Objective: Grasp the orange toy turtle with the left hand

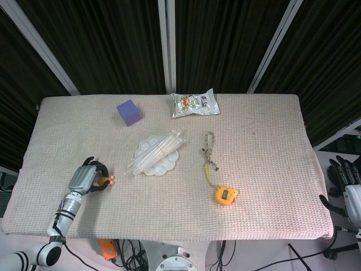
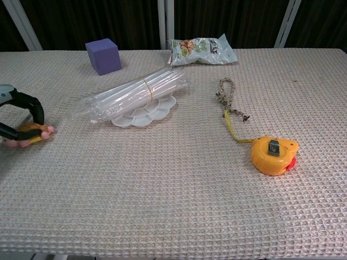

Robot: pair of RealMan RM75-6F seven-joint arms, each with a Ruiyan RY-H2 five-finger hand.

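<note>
Because our left hand only pinches the turtle between curled fingers, it may slip out and roll just beside us.

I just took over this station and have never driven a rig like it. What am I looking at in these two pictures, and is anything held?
Both pictures come from the robot's own cameras: the head view looks down on the whole table, the chest view looks low across it. The robot has two arms with finger hands. Its left hand is at the table's near left, fingers curled around the orange toy turtle, which sits low at the cloth. Its right hand hangs off the table's right edge, holding nothing. Also on the cloth: a purple cube, a snack bag, a white palette dish under a bundle of clear straws, and an orange tape measure.
</note>
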